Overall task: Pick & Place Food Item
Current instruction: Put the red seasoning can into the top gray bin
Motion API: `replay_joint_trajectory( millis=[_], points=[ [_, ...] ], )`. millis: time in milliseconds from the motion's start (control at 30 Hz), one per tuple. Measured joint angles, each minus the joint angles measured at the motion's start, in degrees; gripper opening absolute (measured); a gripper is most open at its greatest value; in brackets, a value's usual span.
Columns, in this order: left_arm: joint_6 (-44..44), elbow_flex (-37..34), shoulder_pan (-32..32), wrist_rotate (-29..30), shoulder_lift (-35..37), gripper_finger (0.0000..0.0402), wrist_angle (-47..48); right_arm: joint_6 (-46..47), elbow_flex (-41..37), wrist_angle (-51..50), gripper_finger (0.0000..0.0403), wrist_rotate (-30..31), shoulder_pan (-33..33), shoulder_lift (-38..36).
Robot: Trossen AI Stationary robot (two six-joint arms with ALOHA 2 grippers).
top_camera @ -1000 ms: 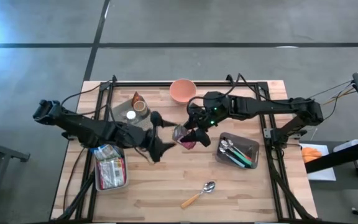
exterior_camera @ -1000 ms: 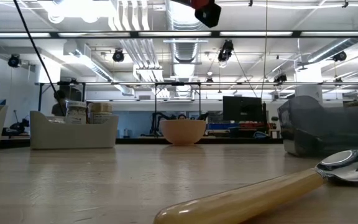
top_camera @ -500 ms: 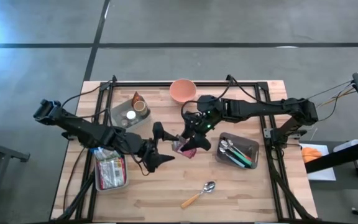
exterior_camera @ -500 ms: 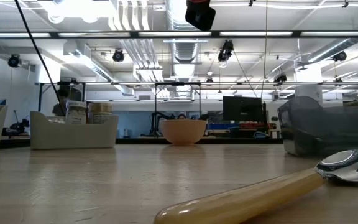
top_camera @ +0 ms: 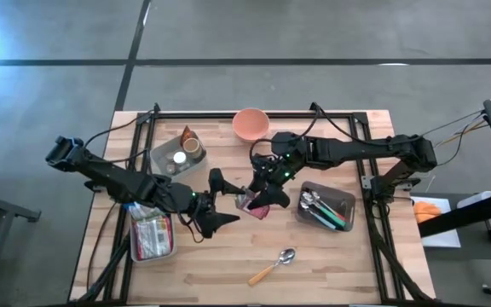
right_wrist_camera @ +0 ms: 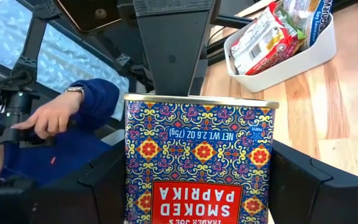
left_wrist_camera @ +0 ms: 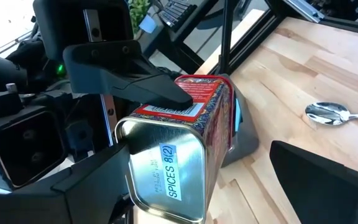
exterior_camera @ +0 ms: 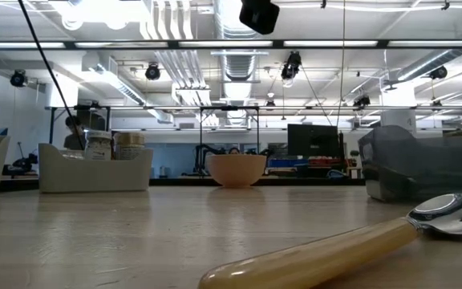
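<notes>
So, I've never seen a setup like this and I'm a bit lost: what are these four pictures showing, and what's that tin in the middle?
It is a robot with two dark arms at a wooden table. One picture looks straight down from above, one looks level across the tabletop, and two come from cameras on the arms' wrists. The right gripper holds a smoked paprika tin above the table. The left gripper is open, its fingers either side of the tin. On the table lie a spoon, a pink bowl, a bin of cutlery, a bin of snack packets and a bin of jars. A person's hand shows beyond the table.
</notes>
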State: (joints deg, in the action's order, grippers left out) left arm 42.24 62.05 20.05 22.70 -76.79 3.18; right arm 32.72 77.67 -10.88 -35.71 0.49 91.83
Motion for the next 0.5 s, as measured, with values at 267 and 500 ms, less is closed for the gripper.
replay_joint_trajectory(
  millis=[267, 500],
  points=[
    [-2.5, 0.6, 0.0, 3.1, 2.1, 0.0397, 0.5, 1.5, -0.2, -0.6, 0.0275, 0.8, 1.7, -0.3],
    [-10.7, 3.6, 0.0, 4.7, 3.5, 0.0397, 6.0, 2.1, 0.0, -1.2, 0.0275, -0.5, 2.0, -1.0]
  ],
)
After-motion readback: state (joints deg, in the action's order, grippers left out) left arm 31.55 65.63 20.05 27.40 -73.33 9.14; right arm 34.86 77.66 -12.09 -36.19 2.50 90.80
